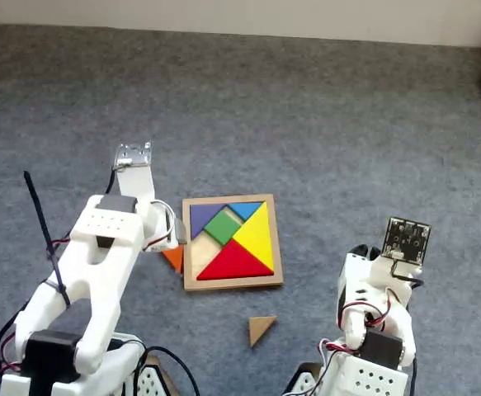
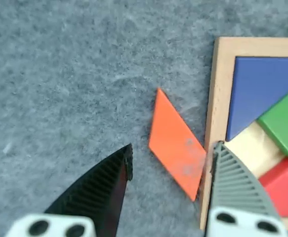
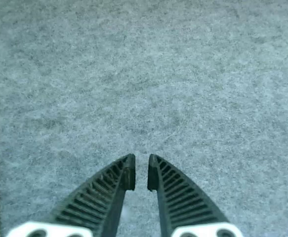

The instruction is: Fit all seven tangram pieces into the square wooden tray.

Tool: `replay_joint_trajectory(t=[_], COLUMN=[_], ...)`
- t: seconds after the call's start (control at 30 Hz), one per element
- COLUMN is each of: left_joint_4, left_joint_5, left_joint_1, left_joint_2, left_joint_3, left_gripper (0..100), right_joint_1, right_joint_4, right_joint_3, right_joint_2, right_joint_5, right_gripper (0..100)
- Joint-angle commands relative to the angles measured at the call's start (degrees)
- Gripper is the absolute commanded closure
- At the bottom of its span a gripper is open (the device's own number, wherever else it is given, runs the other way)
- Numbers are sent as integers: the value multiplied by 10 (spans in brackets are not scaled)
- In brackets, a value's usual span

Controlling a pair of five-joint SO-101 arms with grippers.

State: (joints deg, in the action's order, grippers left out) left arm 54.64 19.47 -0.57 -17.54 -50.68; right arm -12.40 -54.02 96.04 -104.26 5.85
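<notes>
Grey carpet (image 1: 323, 107) under everything. Tray (image 1: 232, 284) rim hard against orange parallelogram (image 2: 177, 144), crowding one side. Left gripper (image 2: 173, 147) spread wide, straddling parallelogram, grasping nothing, grey finger over rim. Right gripper (image 3: 141, 173) nearly closed, empty, above carpet. Tray holds blue, green, yellow and red pieces. Tan triangle (image 1: 261, 329) on carpet near tray, outside it.

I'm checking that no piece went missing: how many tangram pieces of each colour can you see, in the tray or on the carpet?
Dark blue triangle: 1
Green square: 1
Light blue triangle: 1
Yellow triangle: 1
Red triangle: 1
Orange parallelogram: 1
Plain wood triangle: 1
Total: 7, with 5 in the tray and 2 outside it.
</notes>
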Motion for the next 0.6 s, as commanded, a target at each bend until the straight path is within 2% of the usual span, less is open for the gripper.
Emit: replay_joint_trajectory(t=[0.0,0.27,0.57], left_joint_4=[-16,-43,-52], left_joint_5=[9,9,10], left_joint_1=[5,10,59], left_joint_2=[-17,-17,-17], left_joint_3=[-7,-35,-24], left_gripper=[748,748,748], right_joint_1=[7,7,7], right_joint_4=[2,2,2], right_joint_3=[59,59,59], right_joint_2=[-2,-2,-2], right_joint_5=[-2,-2,-2], right_gripper=[944,944,944])
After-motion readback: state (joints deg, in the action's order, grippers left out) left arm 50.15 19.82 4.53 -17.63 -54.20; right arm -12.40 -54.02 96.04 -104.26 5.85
